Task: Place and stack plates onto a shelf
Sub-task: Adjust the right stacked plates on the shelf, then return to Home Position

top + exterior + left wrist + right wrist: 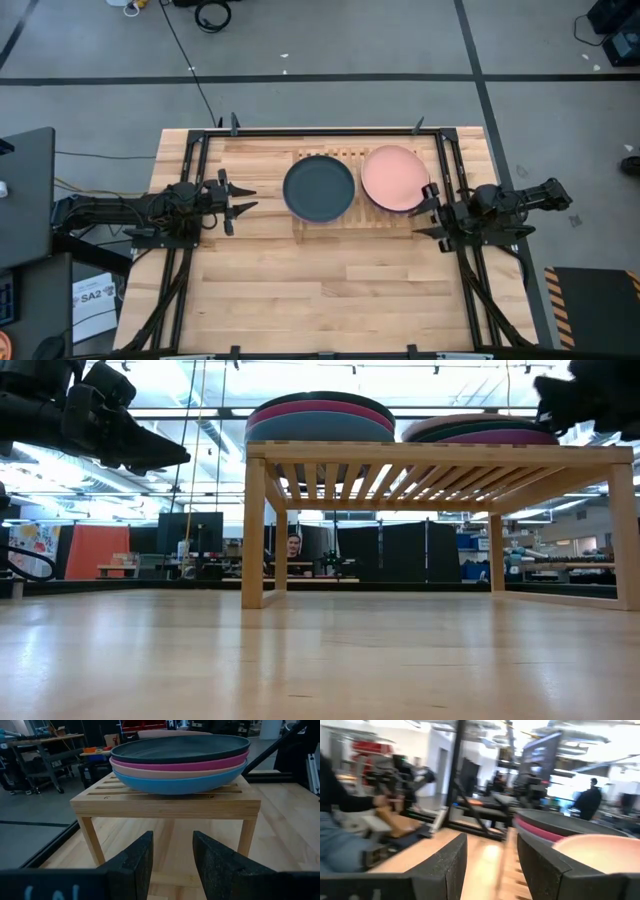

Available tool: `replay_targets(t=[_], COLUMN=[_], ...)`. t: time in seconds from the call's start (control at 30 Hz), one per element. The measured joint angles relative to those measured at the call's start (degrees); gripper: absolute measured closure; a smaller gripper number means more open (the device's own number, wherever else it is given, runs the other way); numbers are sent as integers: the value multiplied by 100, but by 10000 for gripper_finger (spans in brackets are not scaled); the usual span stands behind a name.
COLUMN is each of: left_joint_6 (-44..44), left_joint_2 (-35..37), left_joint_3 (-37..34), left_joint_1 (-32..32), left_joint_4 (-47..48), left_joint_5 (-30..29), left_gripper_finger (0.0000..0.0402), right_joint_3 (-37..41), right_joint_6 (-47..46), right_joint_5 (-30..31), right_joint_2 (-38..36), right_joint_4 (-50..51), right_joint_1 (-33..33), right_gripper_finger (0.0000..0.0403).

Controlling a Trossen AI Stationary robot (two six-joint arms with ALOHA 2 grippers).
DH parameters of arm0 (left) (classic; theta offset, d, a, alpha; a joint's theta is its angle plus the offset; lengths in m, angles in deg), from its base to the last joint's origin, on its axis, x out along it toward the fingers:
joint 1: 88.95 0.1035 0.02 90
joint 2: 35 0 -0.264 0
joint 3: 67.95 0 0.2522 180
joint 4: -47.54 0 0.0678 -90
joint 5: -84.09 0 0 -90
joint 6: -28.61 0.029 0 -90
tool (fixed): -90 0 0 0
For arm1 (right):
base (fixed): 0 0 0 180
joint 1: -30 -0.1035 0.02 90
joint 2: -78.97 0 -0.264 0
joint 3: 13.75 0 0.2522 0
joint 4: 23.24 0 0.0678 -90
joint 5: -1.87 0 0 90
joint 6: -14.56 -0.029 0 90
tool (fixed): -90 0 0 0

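Two stacks of plates rest on the slatted top of the wooden shelf (352, 218) at the table's middle. The left stack (319, 187) has a dark plate (180, 746) on top, then magenta, salmon and blue. The right stack (396, 178) has a salmon plate (602, 849) on top. My left gripper (244, 197) hangs open to the left of the shelf, pointing level at it, apart from it. My right gripper (428, 212) hangs open by the shelf's right end, with nothing between its fingers.
Black frame rails (196, 180) run along the table's left, right and far sides. Bare wooden tabletop (330, 290) lies between the shelf and the near edge. People and desks show in the room beyond the table.
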Motion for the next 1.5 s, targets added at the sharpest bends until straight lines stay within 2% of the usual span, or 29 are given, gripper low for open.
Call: replay_targets(t=[0.1, 0.43, 0.7, 1.13, 1.33, 1.5], left_joint_6=[0, 18, 15, 135, 280, 271], left_joint_2=[0, 0, -1, 63, 650, 1394], left_joint_3=[0, 0, 0, 0, 2, 4], left_joint_1=[2, 2, 2, 2, 0, -1], left_joint_4=[0, 2, 4, 40, 161, 812], left_joint_5=[0, 0, 0, 1, 2, 10], left_gripper_finger=[257, 257, 257, 257, 257, 257], right_joint_3=[-2, -2, 4, 4, 4, 4], right_joint_6=[24, -2, -53, -36, -31, -31], right_joint_5=[359, 847, -71, -38, -38, -38], right_joint_2=[-2, -2, 0, 0, 0, 0], right_joint_4=[41, 76, -179, -196, -201, -203], right_joint_1=[0, 0, 2, 2, 2, 2], right_gripper_finger=[224, 224, 224, 224, 224, 224])
